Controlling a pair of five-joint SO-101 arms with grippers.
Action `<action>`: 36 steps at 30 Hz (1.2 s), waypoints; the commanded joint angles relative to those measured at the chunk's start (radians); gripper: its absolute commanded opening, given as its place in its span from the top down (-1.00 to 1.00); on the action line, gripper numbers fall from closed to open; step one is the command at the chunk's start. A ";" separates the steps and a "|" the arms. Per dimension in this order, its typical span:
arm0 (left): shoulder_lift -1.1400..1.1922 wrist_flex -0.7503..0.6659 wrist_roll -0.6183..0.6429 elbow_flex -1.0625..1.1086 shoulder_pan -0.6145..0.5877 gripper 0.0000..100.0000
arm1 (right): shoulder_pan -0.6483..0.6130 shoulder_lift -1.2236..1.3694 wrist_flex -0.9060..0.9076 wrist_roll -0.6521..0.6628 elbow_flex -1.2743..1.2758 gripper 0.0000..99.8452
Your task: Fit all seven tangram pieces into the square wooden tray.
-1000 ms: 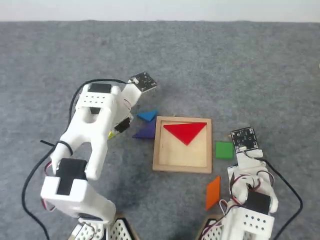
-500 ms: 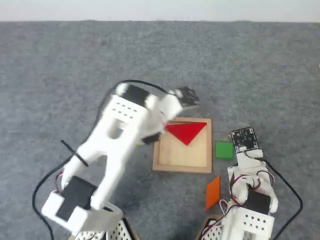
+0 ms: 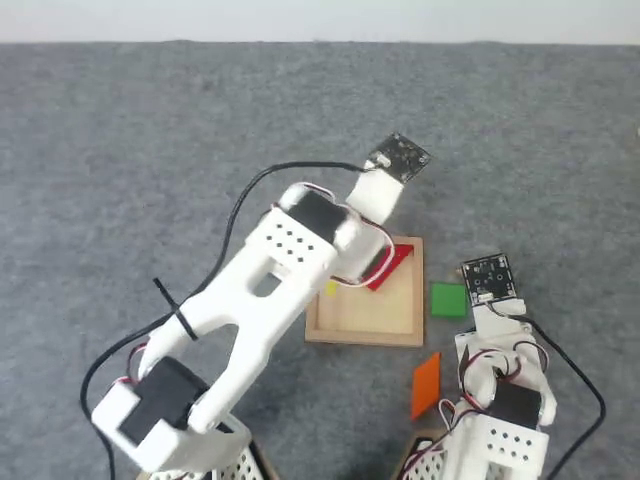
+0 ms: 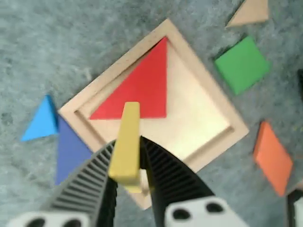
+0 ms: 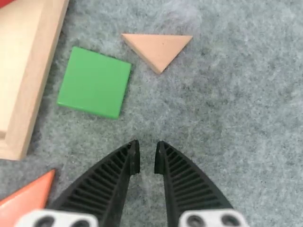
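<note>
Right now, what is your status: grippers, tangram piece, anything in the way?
Left gripper shut on yellow piece, over wooden tray. Right gripper barely open, empty, over carpet near green square. Red triangle fills about a quarter of tray.

the tray point(image 3: 362, 338) is sitting near the table's point(image 3: 150, 120) middle, the large triangle point(image 4: 139, 90) lying inside along its back edge, the left gripper point(image 4: 128, 142) holding an upright piece point(image 4: 129, 120) over its left side. the square piece point(image 3: 448, 299) is lying beside its right edge, the parallelogram point(image 3: 426, 384) off its front right corner.
</note>
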 commanded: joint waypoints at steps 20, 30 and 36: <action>0.206 -0.141 0.077 0.036 0.061 0.86 | 0.005 -0.010 -0.001 0.005 0.015 0.87; 0.196 -0.137 -0.014 0.050 -0.023 0.70 | 0.005 -0.010 -0.001 0.005 0.015 0.87; 0.196 -0.137 -0.080 0.035 -0.086 0.70 | 0.005 -0.010 -0.001 0.005 0.015 0.87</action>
